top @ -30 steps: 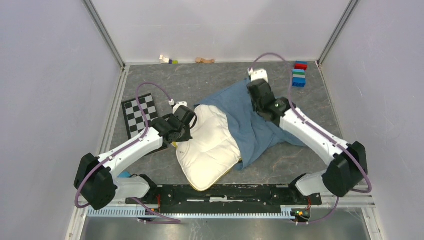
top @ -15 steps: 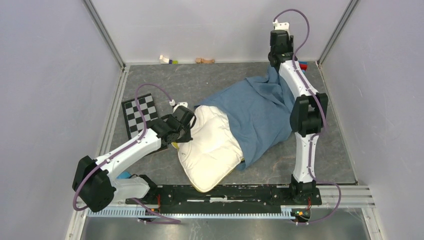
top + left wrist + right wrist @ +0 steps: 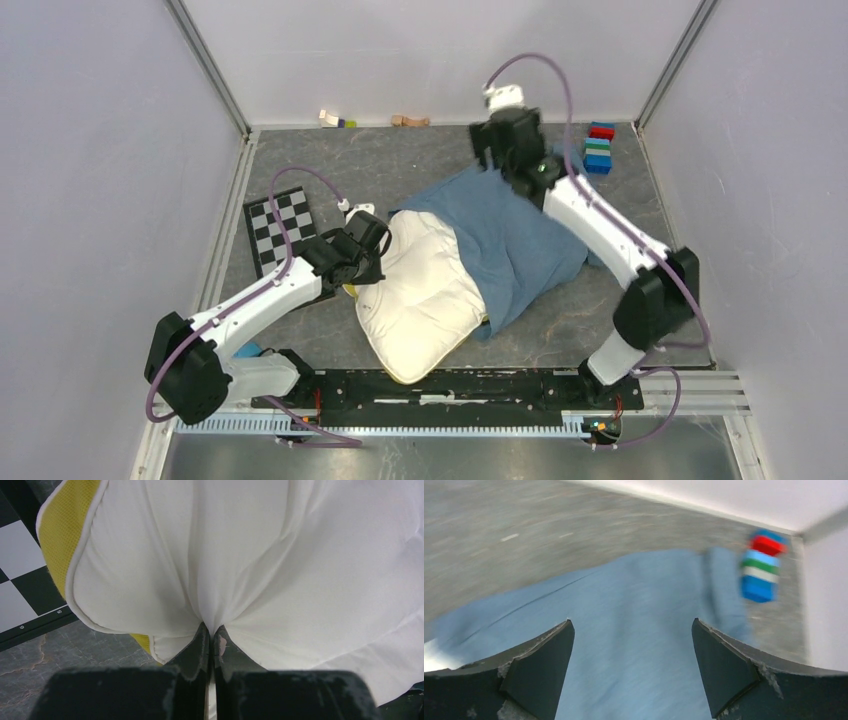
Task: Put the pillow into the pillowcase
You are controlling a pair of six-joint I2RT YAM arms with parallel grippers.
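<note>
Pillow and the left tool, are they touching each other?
Touching. In the left wrist view, the left tool has its two tips squeezed shut on a fold of the white pillow, and the cloth puckers right there.

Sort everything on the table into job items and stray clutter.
Job: pillow; pillowcase.
Stray: checkerboard; stack of coloured blocks; wooden piece and small blocks by the far wall.

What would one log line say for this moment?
left gripper: shut on plump cream-white pillow | right gripper: open over dusty-blue cloth pillowcase | task: pillow not fully inside
</note>
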